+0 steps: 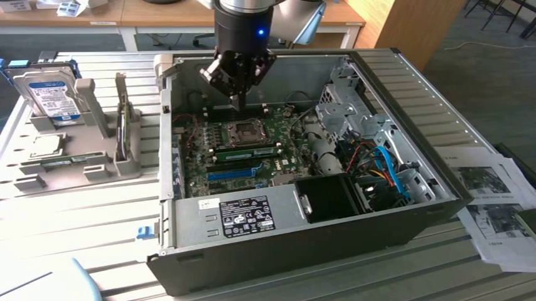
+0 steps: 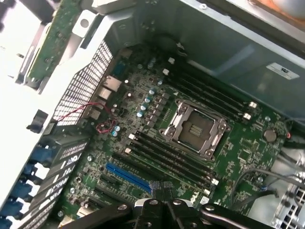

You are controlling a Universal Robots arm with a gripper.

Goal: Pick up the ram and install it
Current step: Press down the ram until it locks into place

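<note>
Gripper (image 1: 238, 94) hangs inside the open case (image 1: 418, 106), above the motherboard (image 1: 251, 157), fingers pressed together with nothing between them.

Ram (image 1: 250, 152): thin green stick, lying seated in a slot on the board, just on the near side of the CPU socket (image 1: 247, 130) in the exterior view. It sits below and nearer the camera than the fingertips, apart from them.

Wrist view: black metal fingers (image 2: 162, 210) meet at the tips over the board. Square metal-framed socket (image 2: 195, 129) flanked by rows of long black slots (image 2: 167, 155); blue slot (image 2: 127, 176) nearby.

Case is grey smooth sheet metal, with a perforated grille at the back wall. Hard drive (image 1: 50, 94) stands upright in a grey holder (image 1: 75, 157) on the exterior view's left.
</note>
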